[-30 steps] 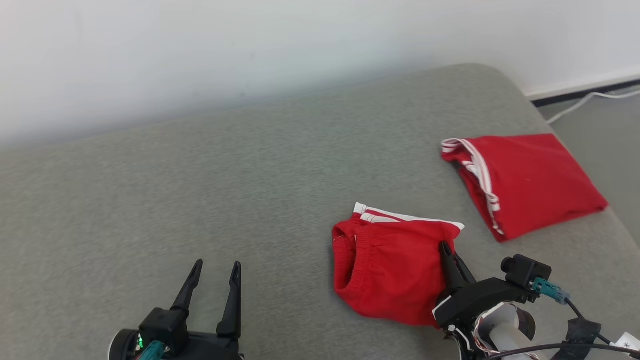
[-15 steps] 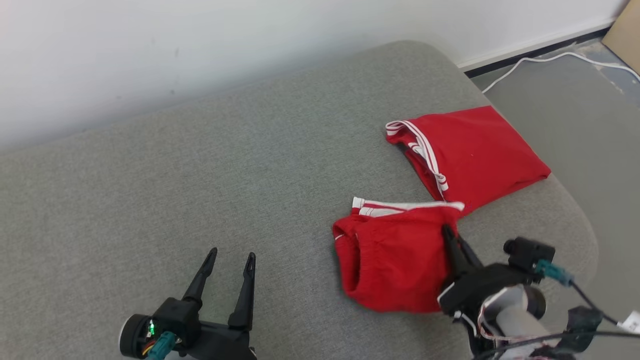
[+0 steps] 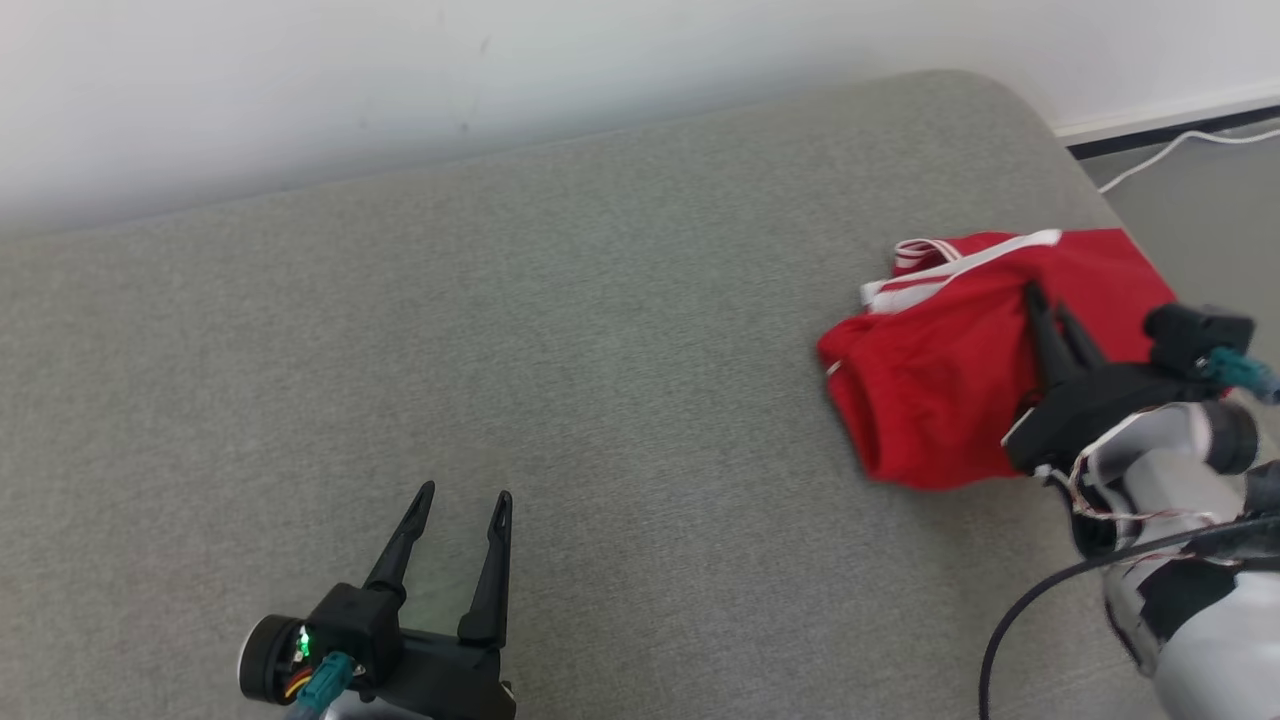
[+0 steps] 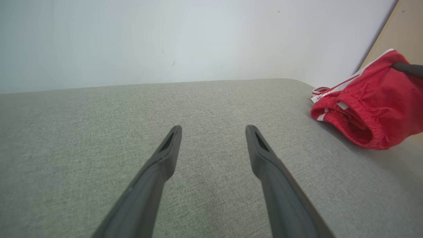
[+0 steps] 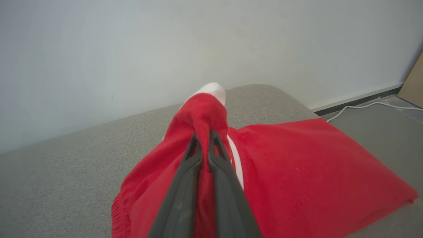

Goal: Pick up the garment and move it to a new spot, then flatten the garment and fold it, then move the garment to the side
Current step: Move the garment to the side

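Since half a second ago, the folded red shorts with white side stripes (image 3: 920, 390) have travelled from just short of the flat folded red garment (image 5: 314, 178) to partly over its near edge. They appear lifted off the grey woven-fabric cushion (image 3: 500, 300). My right end effector (image 3: 1043, 300) is clamped on a pinch of the shorts' cloth, fingers nearly together. My left end effector (image 3: 466, 492) hovers with fingers spread, holding nothing, well apart from that flat garment. I judge this is the move-aside step. I should lower slowly, keep the fold square to the flat garment, then release. No container is involved; the cushion carries both.
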`<state>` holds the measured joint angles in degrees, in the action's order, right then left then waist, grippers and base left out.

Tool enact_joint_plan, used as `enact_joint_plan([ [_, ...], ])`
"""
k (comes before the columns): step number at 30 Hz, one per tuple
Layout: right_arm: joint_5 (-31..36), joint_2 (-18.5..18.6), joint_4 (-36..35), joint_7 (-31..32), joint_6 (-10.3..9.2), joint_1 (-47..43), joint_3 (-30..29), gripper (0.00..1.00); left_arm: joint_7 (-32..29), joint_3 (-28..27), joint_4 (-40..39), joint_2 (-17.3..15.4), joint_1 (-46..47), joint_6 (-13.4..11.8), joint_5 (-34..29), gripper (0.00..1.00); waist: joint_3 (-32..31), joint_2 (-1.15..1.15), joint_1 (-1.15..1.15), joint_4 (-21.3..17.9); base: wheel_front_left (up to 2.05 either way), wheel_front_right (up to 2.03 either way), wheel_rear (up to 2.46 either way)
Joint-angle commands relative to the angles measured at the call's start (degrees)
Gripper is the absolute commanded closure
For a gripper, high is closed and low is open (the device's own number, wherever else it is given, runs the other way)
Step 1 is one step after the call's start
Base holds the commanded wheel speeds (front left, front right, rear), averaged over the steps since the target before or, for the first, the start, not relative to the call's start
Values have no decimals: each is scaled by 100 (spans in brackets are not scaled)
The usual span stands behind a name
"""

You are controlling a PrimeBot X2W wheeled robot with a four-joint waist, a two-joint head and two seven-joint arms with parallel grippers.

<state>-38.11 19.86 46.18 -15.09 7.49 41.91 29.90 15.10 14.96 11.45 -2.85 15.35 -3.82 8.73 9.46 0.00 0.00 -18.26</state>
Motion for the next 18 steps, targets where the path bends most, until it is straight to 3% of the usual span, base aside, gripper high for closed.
enact_joint_plan([
  [1, 44, 128, 153, -2, 0, 182, 1, 100, 4, -12, -2, -10, 34, -20, 44, 0, 148, 0, 0, 231, 0, 0, 0],
  [10, 372, 551, 1241, -2, 0, 984, -206, 100, 4, 80, 36, -9, 185, 4, -69, 0, 425, 0, 0, 522, 0, 0, 0],
  [11, 435, 591, 1366, -2, 0, 1076, -290, 66, 4, 92, 37, -9, 220, 9, -83, 0, 455, 0, 0, 549, 0, 0, 0],
  [12, 553, 648, 1464, -3, 0, 1181, -404, 47, 4, 92, 34, -9, 251, 9, -96, 0, 483, 0, 0, 566, 0, 0, 0],
  [13, 652, 689, 1528, -3, 0, 1249, -545, 0, 4, 99, 28, -7, 277, 7, -112, 0, 515, 0, 0, 587, 0, 0, 0],
  [18, 1473, 805, 1515, -2, 0, 1297, -1376, 0, 4, 99, 27, -9, 318, -9, -165, 0, 593, 0, 0, 663, 0, 0, 0],
])
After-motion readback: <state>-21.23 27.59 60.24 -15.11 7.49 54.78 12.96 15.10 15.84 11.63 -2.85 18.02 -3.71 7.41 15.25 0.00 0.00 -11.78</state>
